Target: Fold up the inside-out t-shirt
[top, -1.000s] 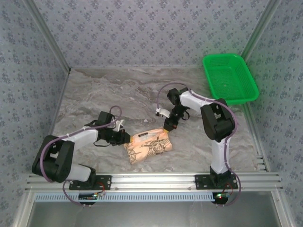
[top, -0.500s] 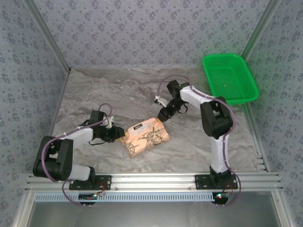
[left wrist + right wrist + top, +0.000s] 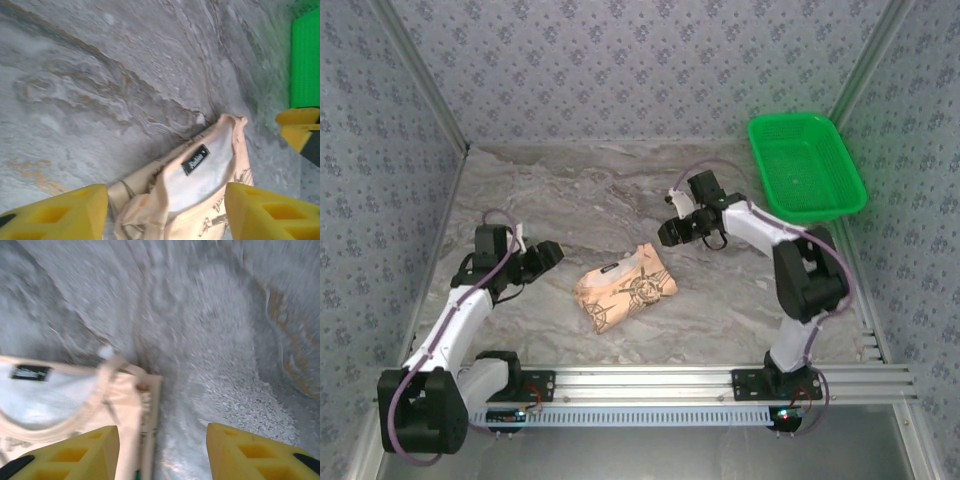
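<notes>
The inside-out t-shirt [image 3: 625, 287] lies as a small folded bundle on the marble table, printed side up, with its pale collar opening and black neck label [image 3: 195, 160] showing. My left gripper [image 3: 548, 252] hovers open to the left of it, clear of the cloth. In the left wrist view the t-shirt [image 3: 210, 195] lies ahead between the spread yellow fingers [image 3: 60, 212]. My right gripper [image 3: 668, 232] is open above and to the right of the bundle. The right wrist view has the t-shirt's corner [image 3: 125, 405] by its left finger [image 3: 70, 457], untouched.
A green plastic basket [image 3: 807, 165] stands at the back right corner, and its edge [image 3: 305, 65] is seen from the left wrist. Patterned walls and metal rails close in the table [image 3: 570, 190]. Bare marble lies behind and left of the bundle.
Both grippers have opened and let go of the t-shirt. The left arm drew back to the left, the right arm up and towards the back. The bundle stays on the table.
</notes>
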